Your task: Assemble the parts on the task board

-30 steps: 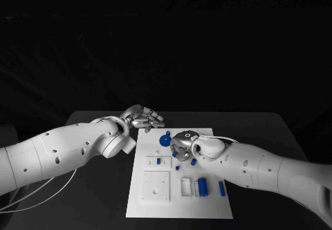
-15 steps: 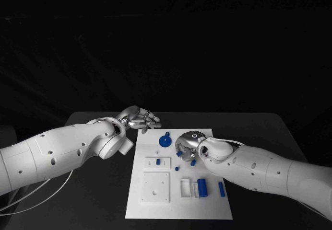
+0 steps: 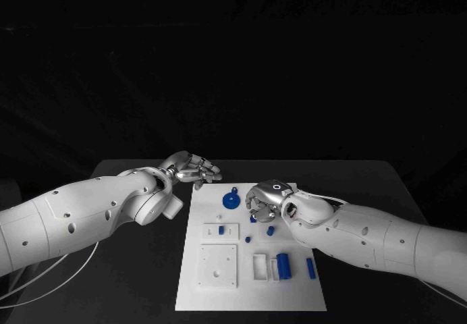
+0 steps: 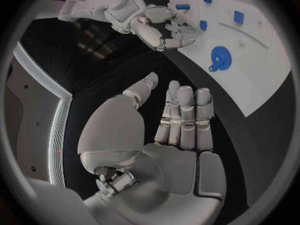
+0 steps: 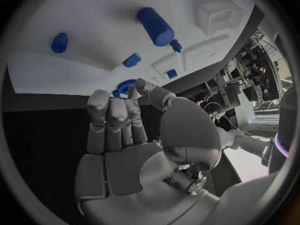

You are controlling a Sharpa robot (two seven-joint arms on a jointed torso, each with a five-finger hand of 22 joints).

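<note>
The white task board point(image 3: 301, 297) lies on the black table. My right hand point(image 3: 264, 199) rests on its far half, fingers curled, and pinches a small toothed blue part point(image 5: 125, 87) between thumb and fingers; the same part point(image 3: 253, 217) peeks out beneath the hand. Just left of it lies a round blue disc with a tab point(image 3: 231, 198). My left hand point(image 3: 195, 169) hangs off the board's far left corner, holding nothing, with its fingers point(image 4: 184, 115) stretched side by side. Nearer me lie a blue cylinder point(image 3: 284, 263), a blue bar point(image 3: 310, 268) and small blue pieces point(image 3: 270, 230).
A raised white block point(image 3: 220, 229) with a blue piece in it and a white square plate point(image 3: 218, 264) sit on the board's left side. A white pocket point(image 3: 261, 264) stands beside the cylinder. Bare black table point(image 3: 370, 182) surrounds the board.
My right hand has shifted a little farther away and to the right, carrying the small blue part along. My left hand has drifted slightly left.
</note>
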